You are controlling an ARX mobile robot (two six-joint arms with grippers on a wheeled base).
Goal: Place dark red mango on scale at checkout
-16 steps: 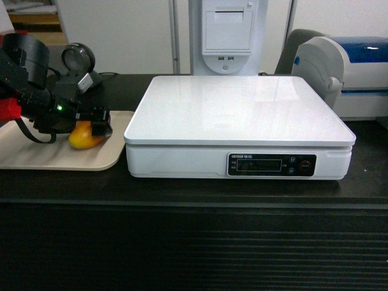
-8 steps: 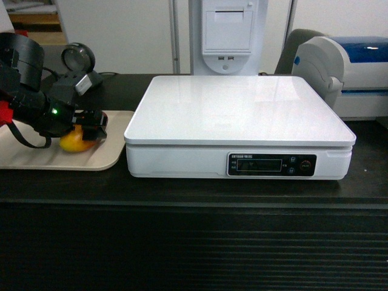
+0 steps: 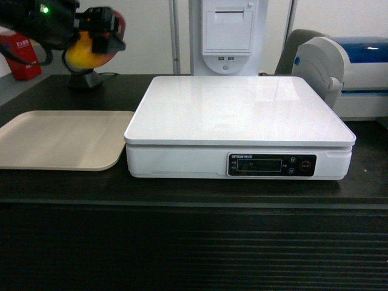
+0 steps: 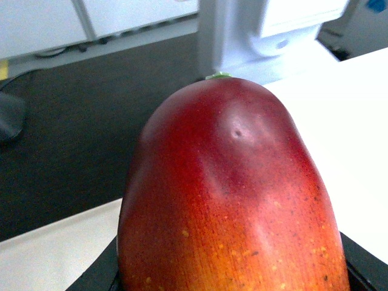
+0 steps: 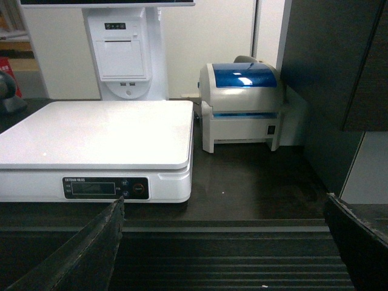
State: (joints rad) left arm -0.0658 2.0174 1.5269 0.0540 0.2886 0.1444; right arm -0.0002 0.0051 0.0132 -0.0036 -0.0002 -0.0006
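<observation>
My left gripper [image 3: 102, 37] is up at the top left of the head view, shut on the dark red mango [image 3: 80, 53], high above the counter and left of the scale. The left wrist view is filled by the mango [image 4: 230, 200], red at its far end and orange near the dark fingers [image 4: 94, 277]. The white scale [image 3: 239, 115] sits mid-counter on the dark checkout [image 3: 194, 242], its top bare. My right gripper [image 5: 224, 248] is open and holds nothing, low in front of the ribbed counter front, right of the scale [image 5: 97, 130].
A beige tray [image 3: 60, 142] lies left of the scale with nothing on it. A white receipt-printer stand [image 3: 227, 36] rises behind the scale. A label printer with a blue lid [image 5: 242, 103] stands to the right. A round black stand [image 3: 82, 79] sits behind the tray.
The left gripper has lifted the mango off the beige tray and carried it high up and slightly right. The tray now lies bare.
</observation>
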